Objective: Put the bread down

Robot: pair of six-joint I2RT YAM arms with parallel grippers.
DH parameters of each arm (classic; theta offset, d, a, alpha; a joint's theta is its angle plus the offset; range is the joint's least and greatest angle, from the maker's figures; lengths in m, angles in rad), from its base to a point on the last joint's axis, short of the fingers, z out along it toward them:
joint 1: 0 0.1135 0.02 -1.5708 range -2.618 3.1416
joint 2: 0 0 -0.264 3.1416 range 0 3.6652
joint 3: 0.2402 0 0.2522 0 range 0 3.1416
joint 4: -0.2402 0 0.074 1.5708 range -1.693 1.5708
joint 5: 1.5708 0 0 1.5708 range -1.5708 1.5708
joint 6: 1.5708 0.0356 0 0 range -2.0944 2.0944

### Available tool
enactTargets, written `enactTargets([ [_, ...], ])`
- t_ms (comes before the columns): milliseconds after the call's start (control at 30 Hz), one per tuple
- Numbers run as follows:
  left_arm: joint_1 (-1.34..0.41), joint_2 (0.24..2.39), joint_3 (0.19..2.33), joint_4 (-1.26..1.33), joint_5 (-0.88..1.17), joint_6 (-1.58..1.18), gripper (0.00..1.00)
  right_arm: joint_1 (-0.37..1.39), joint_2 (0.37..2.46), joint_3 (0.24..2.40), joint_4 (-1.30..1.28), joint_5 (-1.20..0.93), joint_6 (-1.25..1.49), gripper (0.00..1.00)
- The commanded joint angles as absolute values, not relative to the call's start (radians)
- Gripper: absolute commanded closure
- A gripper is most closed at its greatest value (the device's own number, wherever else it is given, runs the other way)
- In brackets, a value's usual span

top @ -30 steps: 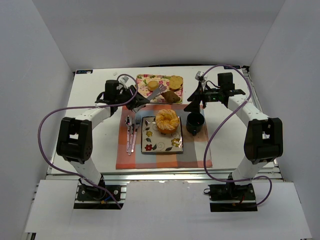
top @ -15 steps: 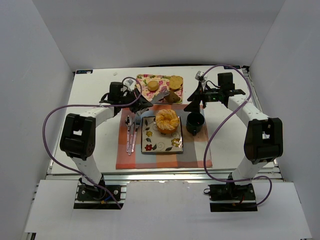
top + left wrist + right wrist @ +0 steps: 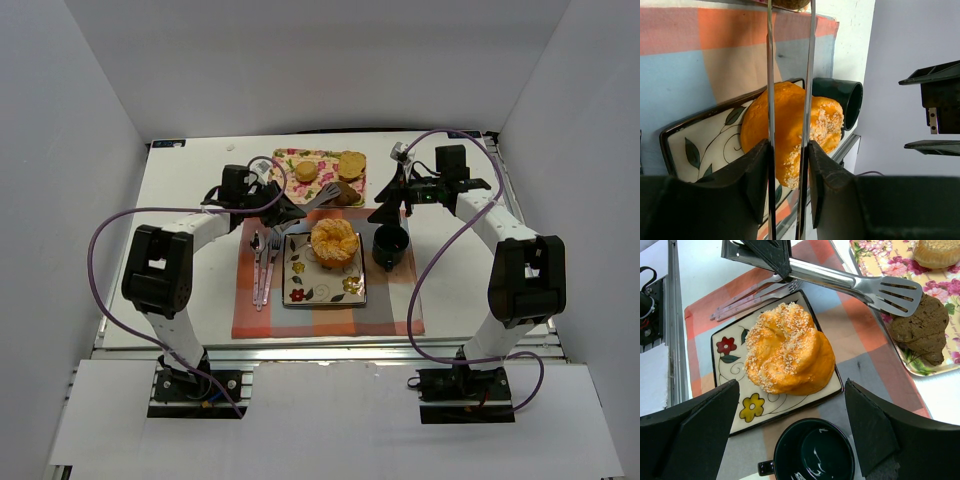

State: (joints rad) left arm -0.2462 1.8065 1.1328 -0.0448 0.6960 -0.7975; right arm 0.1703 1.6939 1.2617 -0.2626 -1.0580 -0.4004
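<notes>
The shiny metal tongs ran off the top edge; the sesame-topped golden bread half-hid a dark green mug.

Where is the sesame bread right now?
In the top view, the sesame bread sits mid-table on the floral plate, just left of the dark mug.

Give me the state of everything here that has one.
bread: resting on the plate, not gripped
tongs: held by the left hand, holding nothing
left hand: shut on the tongs
right hand: open, empty
mug: upright, empty
</notes>
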Motion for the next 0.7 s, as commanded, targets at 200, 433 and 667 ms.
enactTargets([
  [200, -0.252, 1.709, 1.147, 0.043, 0.689, -0.79, 0.75, 0.16, 1.654, 1.262, -0.25, -1.078, -0.402, 0.1],
  [433, -0.249, 1.525, 1.028, 0.111, 0.64, -0.822, 0.8, 0.153, 1.644, 1.255, -0.253, -1.083, -0.407, 0.11],
  [667, -0.189, 1.267, 0.885, -0.089, 0.533, -0.805, 0.8, 0.15, 1.643, 1.249, -0.259, -1.091, -0.414, 0.11],
])
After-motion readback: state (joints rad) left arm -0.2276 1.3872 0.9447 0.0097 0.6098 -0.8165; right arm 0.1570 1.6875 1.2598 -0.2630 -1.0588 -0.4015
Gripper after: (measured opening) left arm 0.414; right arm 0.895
